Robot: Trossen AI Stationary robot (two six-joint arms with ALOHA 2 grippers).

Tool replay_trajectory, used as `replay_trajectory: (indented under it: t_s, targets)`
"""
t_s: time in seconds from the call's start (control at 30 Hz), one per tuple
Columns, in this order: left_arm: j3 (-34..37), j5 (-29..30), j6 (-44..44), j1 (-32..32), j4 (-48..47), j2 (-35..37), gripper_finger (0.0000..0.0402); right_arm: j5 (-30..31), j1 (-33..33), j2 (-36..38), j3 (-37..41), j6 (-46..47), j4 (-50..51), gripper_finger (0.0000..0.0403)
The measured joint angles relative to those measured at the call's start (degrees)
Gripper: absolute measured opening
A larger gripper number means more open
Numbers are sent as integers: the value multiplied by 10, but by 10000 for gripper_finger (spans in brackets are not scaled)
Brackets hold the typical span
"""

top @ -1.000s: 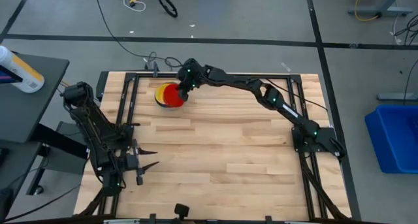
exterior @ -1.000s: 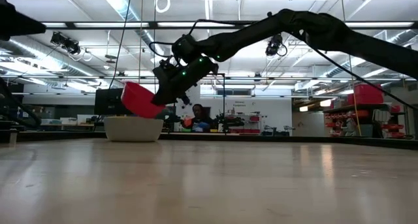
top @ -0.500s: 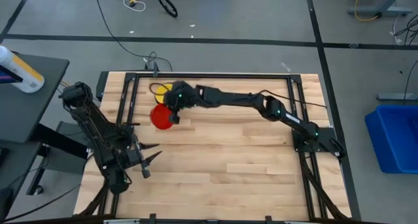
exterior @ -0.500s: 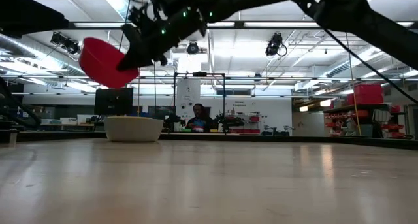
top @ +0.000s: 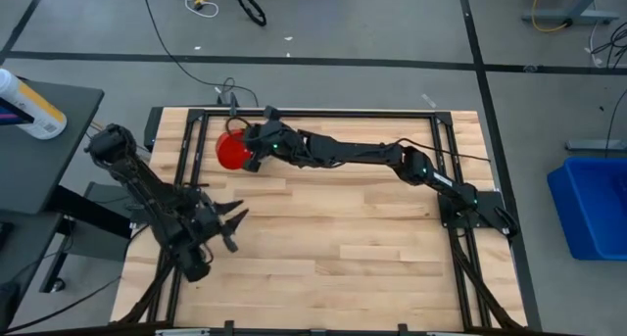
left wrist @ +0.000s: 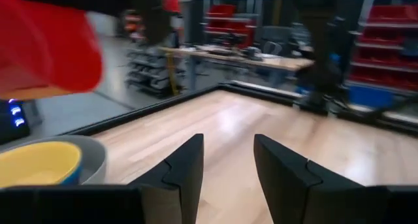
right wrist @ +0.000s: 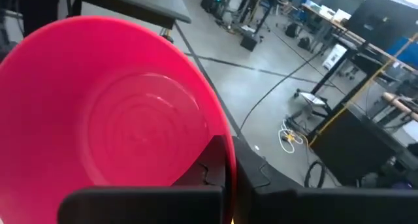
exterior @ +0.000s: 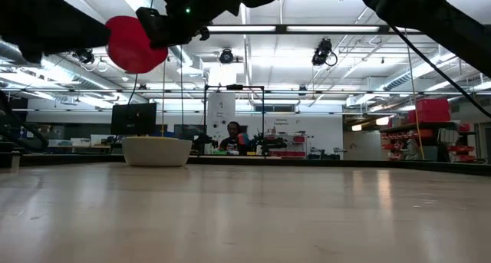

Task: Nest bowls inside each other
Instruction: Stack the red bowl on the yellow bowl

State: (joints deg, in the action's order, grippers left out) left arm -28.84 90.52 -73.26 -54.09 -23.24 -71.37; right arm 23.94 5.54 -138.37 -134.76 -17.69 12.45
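Right tool: my right tool [top: 247, 156] is clamped on the rim of the red bowl [top: 231, 151], fingers pressed together on the wall, over the far left part of the tabletop [top: 353, 228].
Red bowl: I see it lifted clear of the wood in the low view [exterior: 135, 44], tilted, hanging high above the stack. My right wrist camera looks straight into its hollow [right wrist: 111, 119].
Stack: the yellow bowl [left wrist: 38, 164] sits nested inside the grey bowl [left wrist: 95, 160]; in the low view that stack [exterior: 156, 150] rests on the tabletop below the red bowl and a little to its right. From overhead the red bowl and the arm cover it, so I cannot place it there.
Other bowls: I can make out the rim of a blue bowl between the yellow bowl and the grey bowl.
Left tool: my left tool [top: 230, 221] hovers over the near left part of the tabletop, well apart from the bowls, its two fingers [left wrist: 186, 175] standing apart with nothing between them.
Background: a person [exterior: 232, 136] sits in the room beyond the tabletop.
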Motion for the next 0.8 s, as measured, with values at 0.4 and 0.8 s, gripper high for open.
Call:
replay_trajectory:
  t_s: [0.4,0.8]
  targets:
    - [-2,-6,122,130,3,-25,195,89,-25,9,0,-30,83,2]
    - [-63,-116,408,206,8,-25,194,75,-9,8,0,-21,102,3]
